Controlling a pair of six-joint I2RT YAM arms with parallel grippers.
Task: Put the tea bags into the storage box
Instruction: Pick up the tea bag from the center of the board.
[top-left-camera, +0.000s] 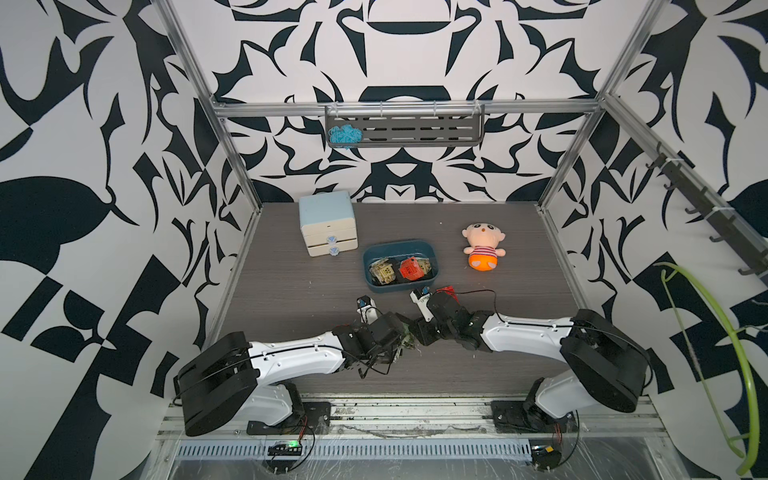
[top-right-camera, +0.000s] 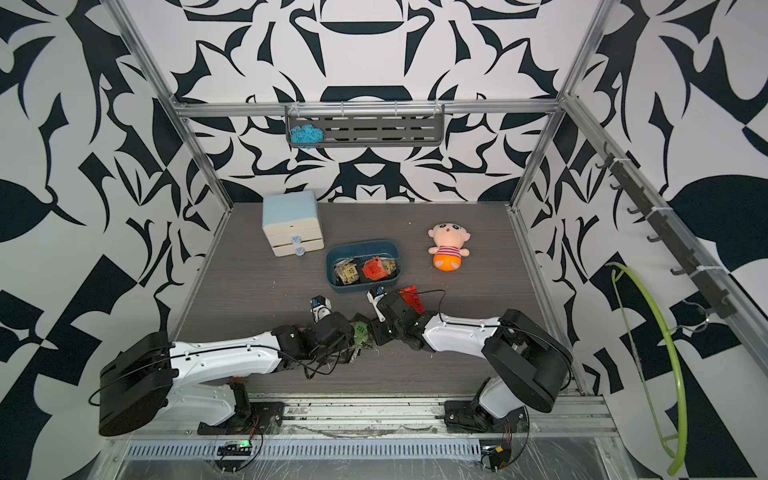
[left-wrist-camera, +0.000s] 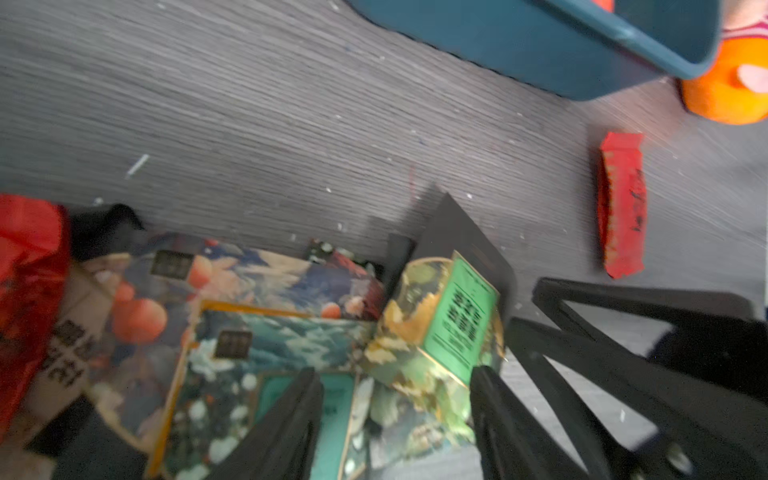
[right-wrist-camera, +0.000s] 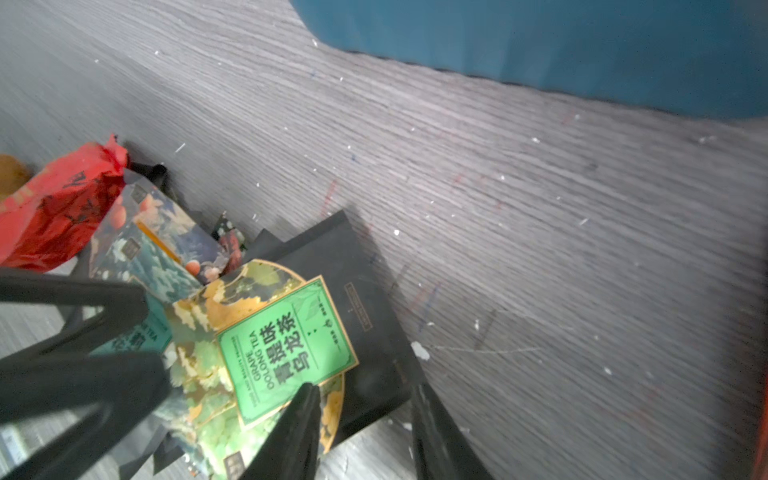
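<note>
I am hovering my left hand (left-wrist-camera: 395, 374), released, over the tea bags (left-wrist-camera: 266, 332), right hand (right-wrist-camera: 363, 388) straddling a black sachet (right-wrist-camera: 365, 291), grasp I cannot tell, storage box (top-left-camera: 399, 248) sitting mid-frame

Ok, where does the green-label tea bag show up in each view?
Top view: green-label tea bag, a sliver below the storage box, mostly hidden.
Top view: green-label tea bag, the same sliver, below the storage box.
Left wrist: green-label tea bag in the foreground, seen at a slant.
Right wrist: green-label tea bag in the foreground, label readable.
Shared landmark: the storage box, its teal wall beyond the bag in both wrist views.
</note>
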